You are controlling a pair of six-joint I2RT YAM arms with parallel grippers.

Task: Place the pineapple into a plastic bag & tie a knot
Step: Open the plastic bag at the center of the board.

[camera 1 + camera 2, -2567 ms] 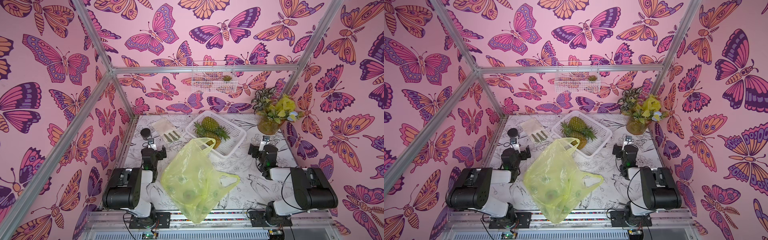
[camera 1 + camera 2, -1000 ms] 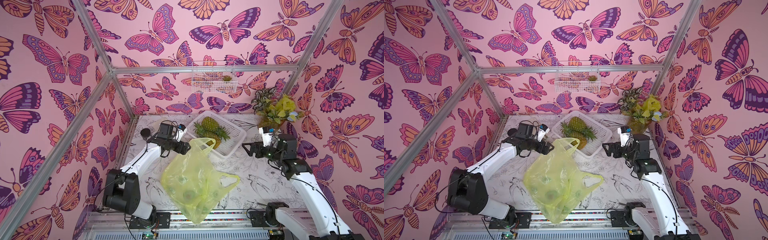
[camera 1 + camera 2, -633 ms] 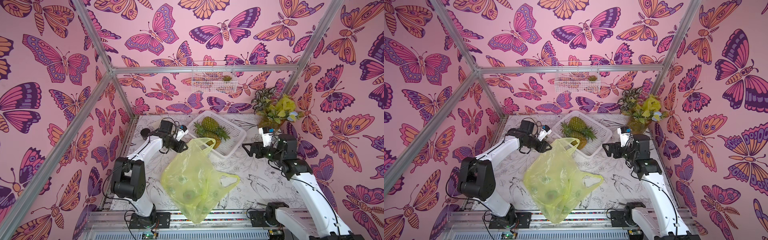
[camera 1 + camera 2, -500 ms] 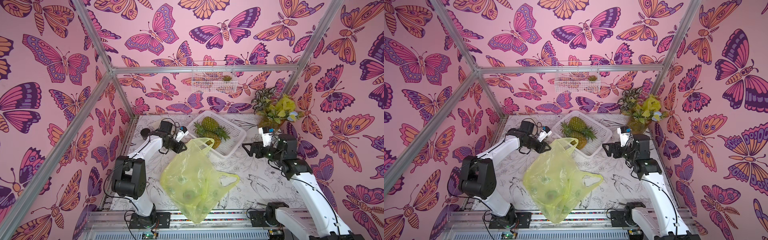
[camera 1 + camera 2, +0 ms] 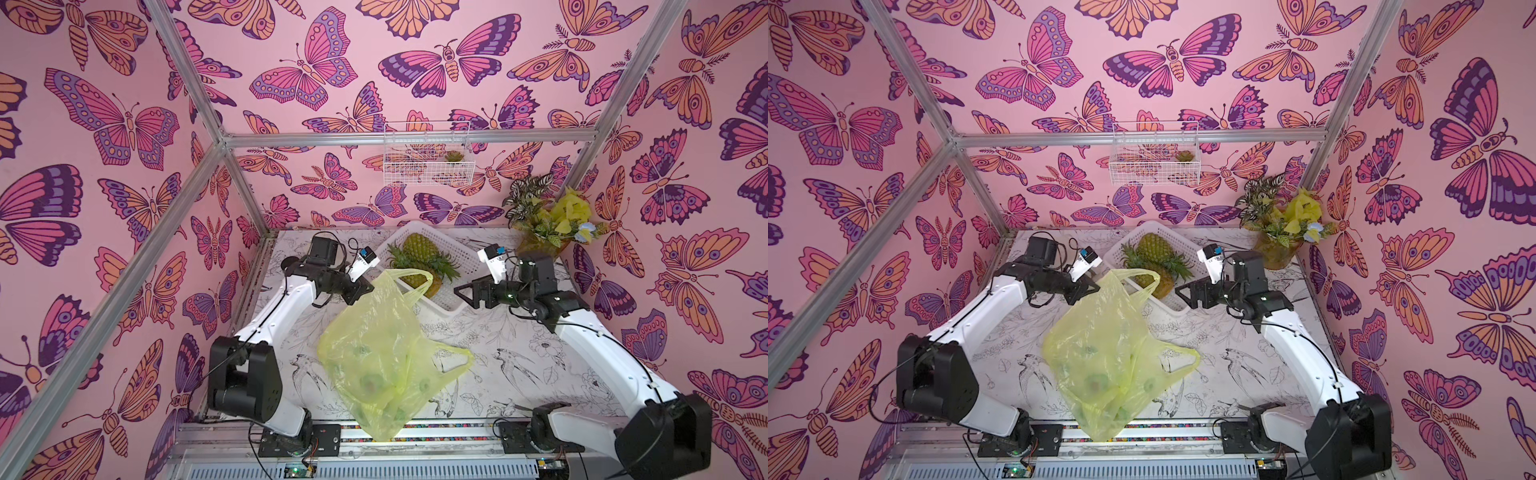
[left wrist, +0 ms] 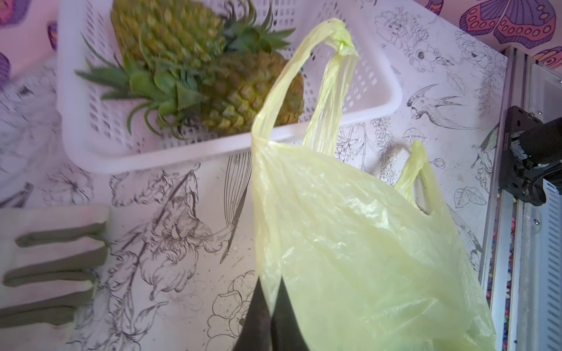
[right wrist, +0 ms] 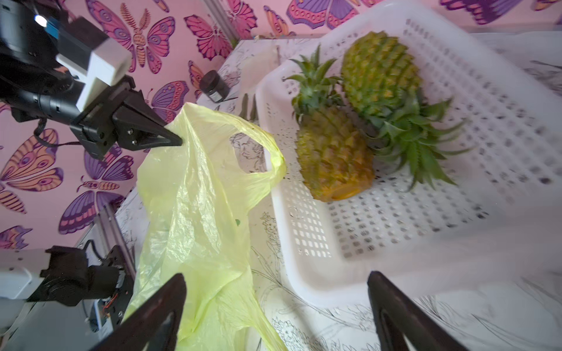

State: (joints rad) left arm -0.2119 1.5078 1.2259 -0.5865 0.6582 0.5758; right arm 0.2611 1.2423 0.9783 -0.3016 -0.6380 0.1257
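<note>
While your left pincer (image 7: 175, 140) is clamped on the bag (image 5: 382, 353) by its top edge, the right pincer (image 5: 464, 296) hangs wide open, empty. Both pineapples (image 5: 417, 249) lie in the basket (image 5: 453, 257), so bagging and knotting are left.

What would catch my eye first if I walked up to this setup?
Probably the big yellow-green plastic bag in the middle of the table, pinched at its top edge by the shut left gripper. Just behind it lie two pineapples in a white basket, with the right gripper open beside the basket. Pink butterfly wallpaper covers every wall around them.
</note>
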